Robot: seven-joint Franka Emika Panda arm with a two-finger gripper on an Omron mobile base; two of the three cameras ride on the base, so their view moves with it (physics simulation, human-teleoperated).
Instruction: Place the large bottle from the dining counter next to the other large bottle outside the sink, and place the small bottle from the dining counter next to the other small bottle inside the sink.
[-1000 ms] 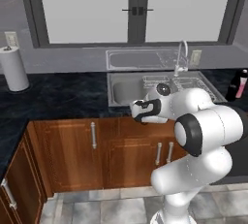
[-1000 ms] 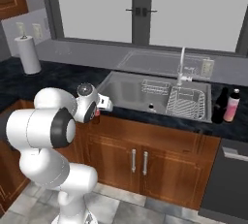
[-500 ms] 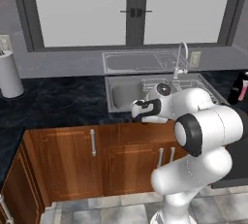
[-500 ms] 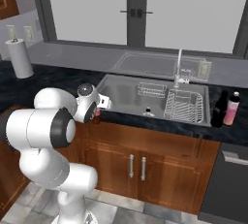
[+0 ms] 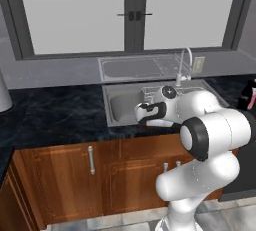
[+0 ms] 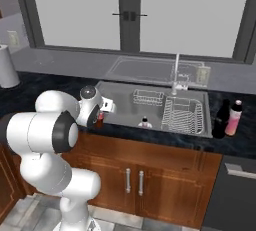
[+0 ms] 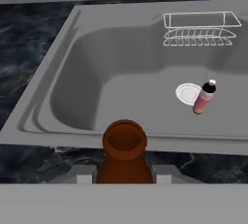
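Just short of the sink [image 7: 58, 97], the gripper [image 7: 124, 174] clamps the small bottle [image 7: 124, 156].

One sink [image 6: 125, 106], one curved faucet [image 6: 176, 70] behind it and two wire racks, a small one [image 6: 148, 97] at the back of the basin and a larger one [image 6: 182, 114] on its right side. Two small bottles: one brown [image 7: 124, 155], seen from above, and one [image 7: 204, 97] standing in the basin by the drain [image 7: 187, 93]. Two tall bottles on the counter right of the sink, one near-black [image 6: 219, 120], one pinkish [image 6: 233, 118]. At far left, what may be one paper-towel roll [image 6: 7, 67].
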